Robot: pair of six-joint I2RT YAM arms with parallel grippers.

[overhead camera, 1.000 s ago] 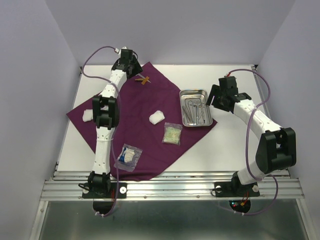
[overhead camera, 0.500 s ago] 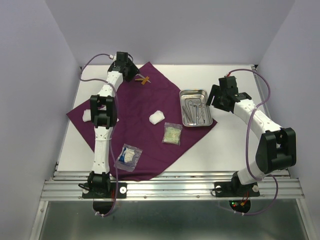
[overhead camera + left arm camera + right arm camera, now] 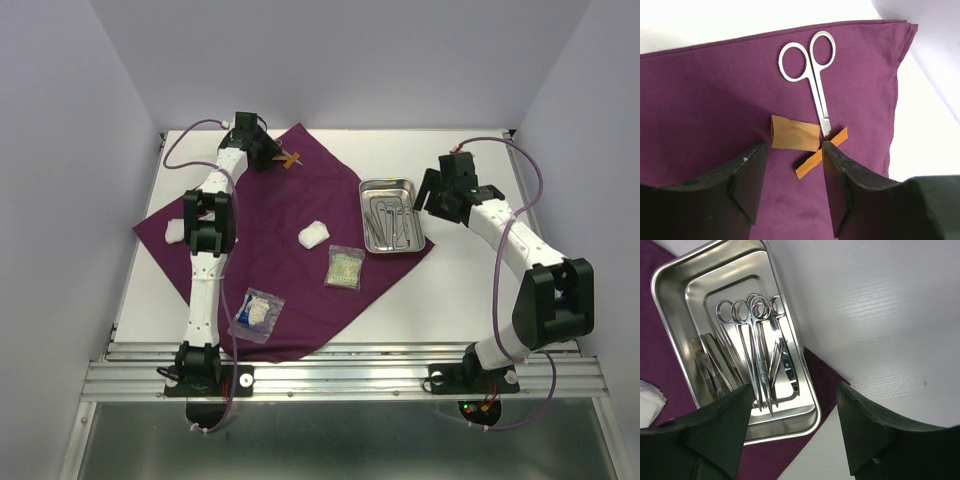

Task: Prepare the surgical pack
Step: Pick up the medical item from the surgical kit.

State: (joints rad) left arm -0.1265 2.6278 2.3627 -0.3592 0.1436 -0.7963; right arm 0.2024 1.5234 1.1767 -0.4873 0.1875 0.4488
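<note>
The dark-purple cloth lies spread on the table. At its far corner lie small metal scissors with a brown paper piece and an orange strip at the blades. My left gripper hovers just left of them, open and empty. In the left wrist view the scissors and brown piece lie just ahead of the gripper. The steel tray holds scissors and tweezers. My right gripper stands open over the tray's right rim, holding nothing.
One white gauze pad lies mid-cloth, another at the cloth's left corner. A clear packet and a blue-and-white packet lie nearer the front. White table shows right of the tray. Walls close in on both sides.
The left wrist has shifted slightly toward the front at the cloth's far corner and still points right, toward the scissors. The right arm has not moved.
</note>
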